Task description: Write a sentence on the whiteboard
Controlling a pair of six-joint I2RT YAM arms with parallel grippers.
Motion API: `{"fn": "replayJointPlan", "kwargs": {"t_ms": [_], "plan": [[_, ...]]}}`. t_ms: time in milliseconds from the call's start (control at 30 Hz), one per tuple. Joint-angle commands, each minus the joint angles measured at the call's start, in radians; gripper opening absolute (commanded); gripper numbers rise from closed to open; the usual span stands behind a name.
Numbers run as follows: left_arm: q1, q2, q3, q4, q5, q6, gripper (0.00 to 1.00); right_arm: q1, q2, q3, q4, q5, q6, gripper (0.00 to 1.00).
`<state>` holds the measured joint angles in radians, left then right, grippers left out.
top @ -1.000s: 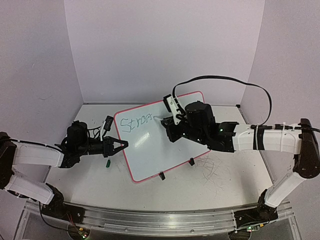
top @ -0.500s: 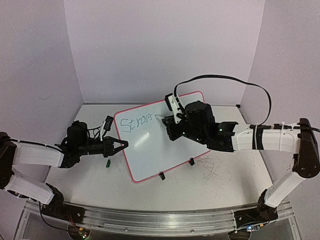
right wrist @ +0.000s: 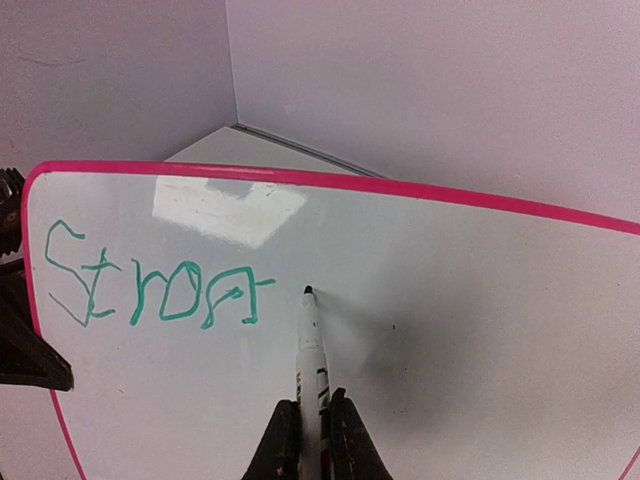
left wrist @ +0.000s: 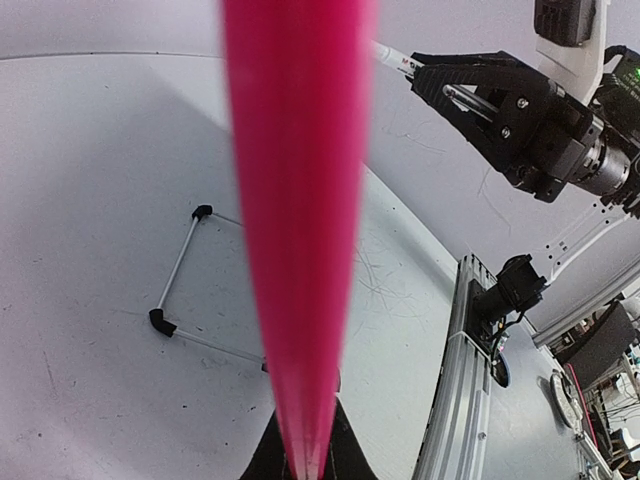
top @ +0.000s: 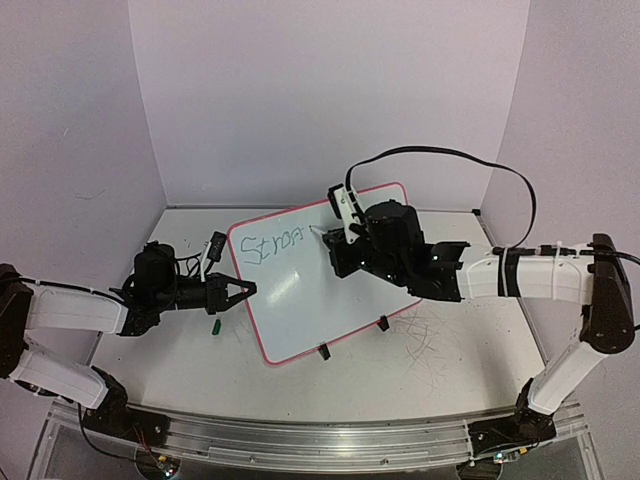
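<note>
Fingers of the right gripper are pinching a white marker tightly between them, closed down on its barrel with the dark tip pointing away from the wrist. That tip is sitting at the surface of the whiteboard, just to the right of the last green letter; whether it is actually touching, I cannot tell. The sentence is running along the board's upper left part in thin green handwriting and is reading roughly "Stroa" so far, on one line. The whiteboard is propped up on a stand in the middle of the table, turned at an angle, with its two black clip feet on the near edge. The left gripper is reaching in from the left and is clamping shut on the board's pink rim, which is running straight up between its fingers in the left wrist view. A small green cap is lying on the table just beside the left gripper, and faint scribbles are marking the table to the right of the board.
</note>
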<state>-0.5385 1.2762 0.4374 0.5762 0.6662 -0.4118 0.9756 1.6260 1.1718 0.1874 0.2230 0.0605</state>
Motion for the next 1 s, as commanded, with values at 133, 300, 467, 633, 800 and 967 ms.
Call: {"fn": "replayJointPlan", "kwargs": {"t_ms": [133, 300, 467, 633, 800, 967], "plan": [[0.0, -0.017, 0.023, 0.005, -0.024, 0.072, 0.0, -0.009, 0.032, 0.052, 0.023, -0.026, -0.008, 0.0], [0.0, -0.019, 0.021, 0.006, -0.026, 0.073, 0.0, -0.005, 0.02, 0.034, 0.008, -0.049, 0.0, 0.0], [0.0, -0.017, 0.023, 0.006, -0.025, 0.074, 0.0, -0.002, 0.002, 0.005, -0.005, -0.053, 0.006, 0.0], [0.0, -0.018, 0.024, 0.004, -0.025, 0.074, 0.0, -0.002, -0.013, -0.02, -0.023, -0.05, 0.017, 0.0], [0.0, -0.02, 0.022, 0.005, -0.024, 0.073, 0.0, -0.002, -0.027, -0.041, -0.035, -0.046, 0.021, 0.0], [0.0, -0.017, 0.022, 0.005, -0.025, 0.073, 0.0, -0.002, -0.033, -0.049, -0.039, -0.019, 0.023, 0.0]]}}
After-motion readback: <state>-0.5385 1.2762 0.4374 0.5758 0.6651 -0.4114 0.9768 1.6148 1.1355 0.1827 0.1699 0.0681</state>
